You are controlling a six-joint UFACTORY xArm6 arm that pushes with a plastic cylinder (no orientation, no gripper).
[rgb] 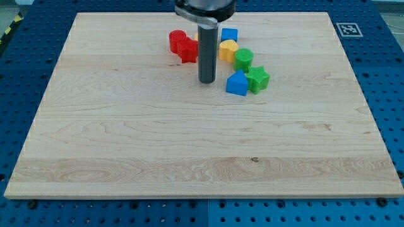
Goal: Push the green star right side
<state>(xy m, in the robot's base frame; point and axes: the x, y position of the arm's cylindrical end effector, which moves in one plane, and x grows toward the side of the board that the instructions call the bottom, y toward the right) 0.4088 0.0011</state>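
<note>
The green star (259,79) lies on the wooden board (202,145) near the view's top centre, touching a blue block (237,84) on its left. A green round block (243,58) sits just above them. My tip (207,81) rests on the board left of the blue block, with a small gap, and so some way left of the green star. The dark rod rises straight up from it and hides part of the blocks behind.
A yellow block (227,49) and a blue cube (229,34) sit above the green round block. Two red blocks (183,46) lie left of the rod. A tag marker (348,29) is at the board's top right corner.
</note>
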